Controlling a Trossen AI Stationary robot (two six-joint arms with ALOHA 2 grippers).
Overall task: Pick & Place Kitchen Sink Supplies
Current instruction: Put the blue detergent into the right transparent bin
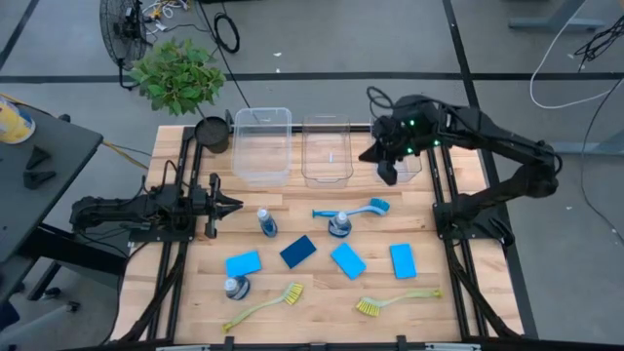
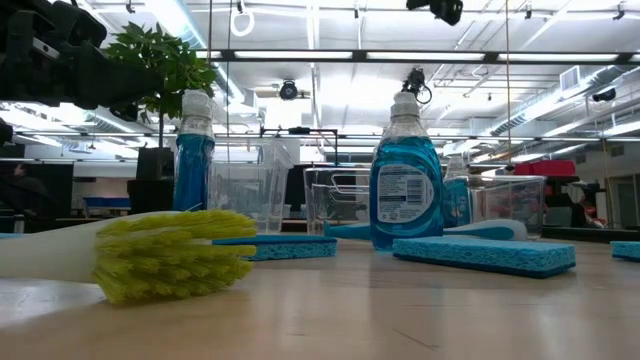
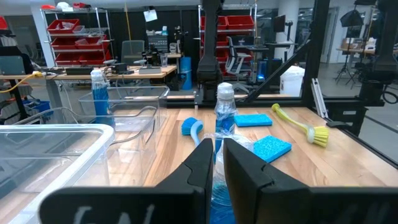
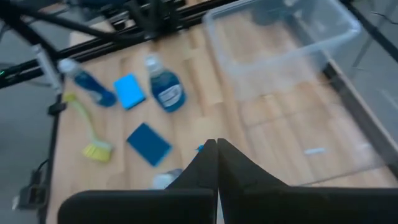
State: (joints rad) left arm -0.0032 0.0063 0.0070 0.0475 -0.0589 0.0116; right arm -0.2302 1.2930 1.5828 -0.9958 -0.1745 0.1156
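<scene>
- Right gripper (image 1: pixel 388 174) up at the table's (image 1: pixel 322 289) back right corner, over the rightmost clear bin (image 1: pixel 421 164) – fingers pressed together, nothing between them
- Left gripper (image 1: pixel 232 205) low at the left edge, pointing across the boards; only a narrow gap between the fingers, nothing gripped
- Nearest bottle (image 1: pixel 265 222) just beside the left gripper's tips, not touching; second bottle (image 1: pixel 338 225) mid-table, touching the blue brush (image 1: pixel 353 210); third bottle (image 1: pixel 236 288) toward the front left corner
- Four sponges in a loose row across the middle: light blue sponge (image 1: pixel 244 263) on the left, dark sponge (image 1: pixel 298 251), then another sponge (image 1: pixel 348 260) and the rightmost sponge (image 1: pixel 403 260) – all well apart from both grippers
- Two yellow-green brushes along the front edge: left brush (image 1: pixel 263 304), right brush (image 1: pixel 395 300)
- Two more clear bins (image 1: pixel 262 144) (image 1: pixel 327 149) along the back edge, both without supplies
- Rightmost bin largely covered from above by the right arm, contents hard to make out
- Fourth bottle (image 3: pixel 98 92) seen past the left gripper's fingers (image 3: pixel 200 169), beyond the bin walls; cannot tell whether inside a bin or behind one
- Sponges and brushes blurred from the right wrist; low view partly blocked by brush bristles (image 2: pixel 170 255) and one bottle (image 2: pixel 405 180)
</scene>
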